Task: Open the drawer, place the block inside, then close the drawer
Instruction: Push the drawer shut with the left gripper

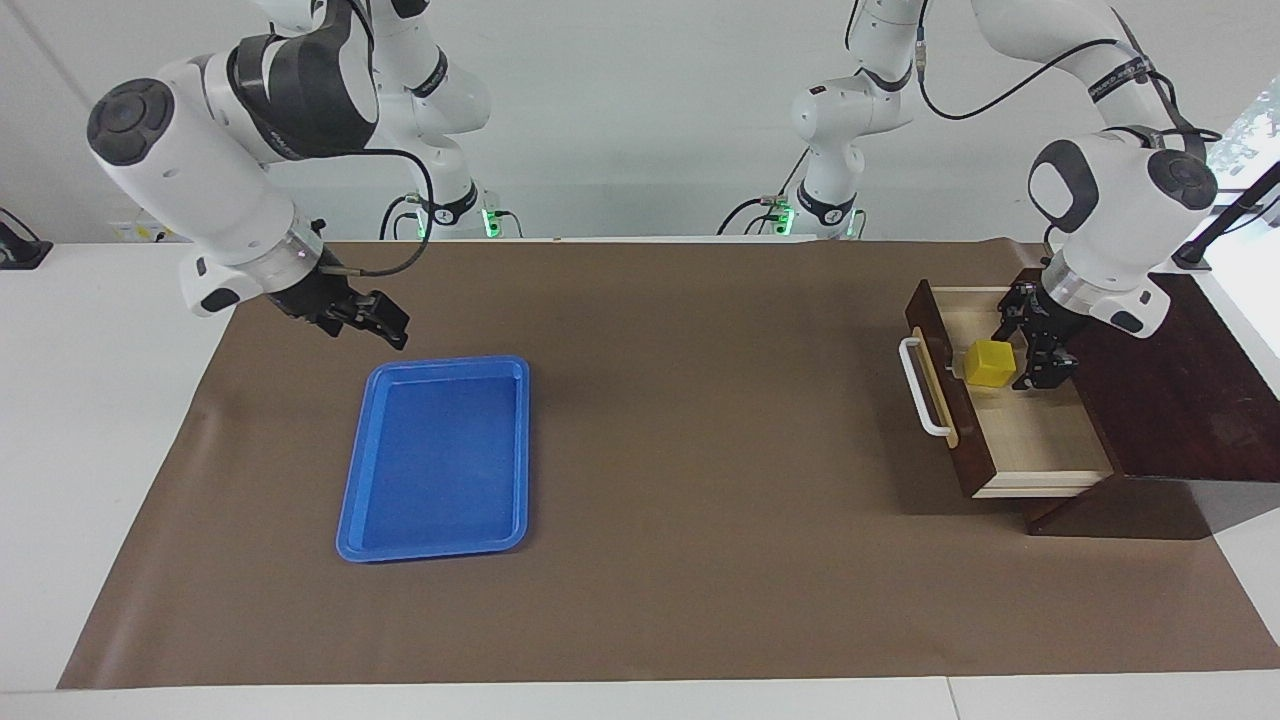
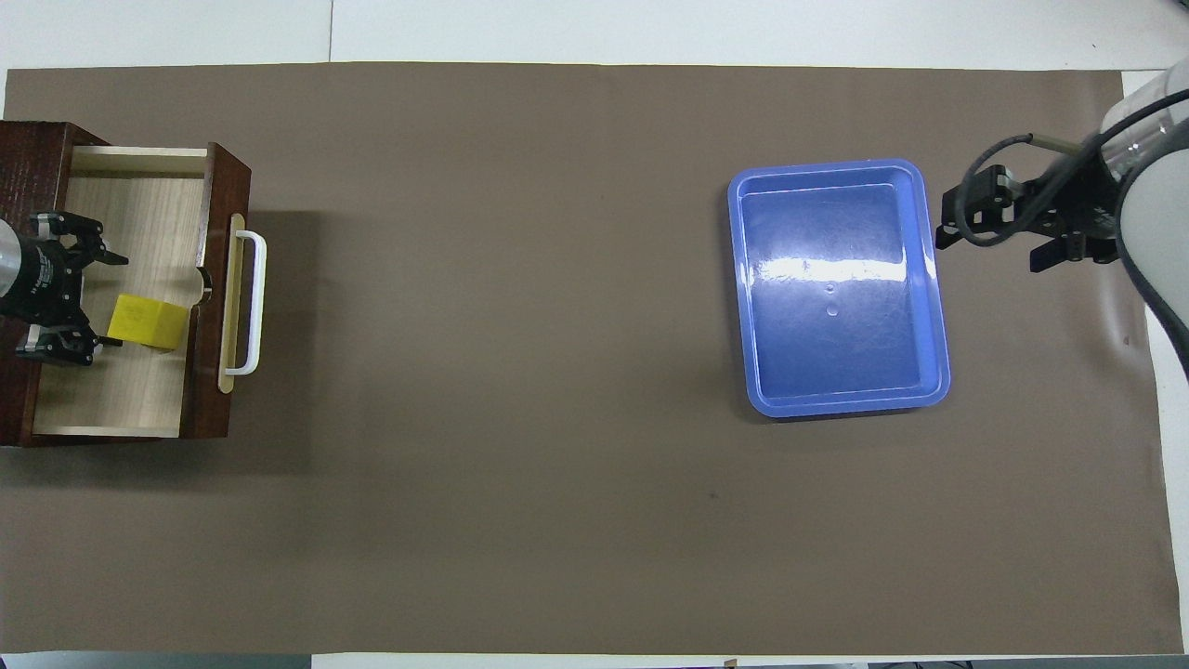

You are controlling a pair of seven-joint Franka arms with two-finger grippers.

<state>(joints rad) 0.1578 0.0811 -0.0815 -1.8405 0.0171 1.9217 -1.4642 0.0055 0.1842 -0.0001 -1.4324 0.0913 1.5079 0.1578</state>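
Block is down in the open drawer, both arms' fingers spread.

Left gripper [image 2: 82,301] hangs inside the drawer [image 1: 1040,440] with its fingers [image 2: 110,261] wide apart and nothing between them; the yellow block [image 1: 990,363] sits just beside them on the pale drawer floor, close against the drawer front, free of the grip. The drawer stands pulled out from its dark wooden box [image 1: 1170,400] at the left arm's end of the table [image 1: 700,450], white handle [image 1: 925,400] showing. Over at the right arm's end, the right gripper [image 1: 372,318] hovers over the brown mat beside the blue tray [image 1: 436,458], fingers open and empty.
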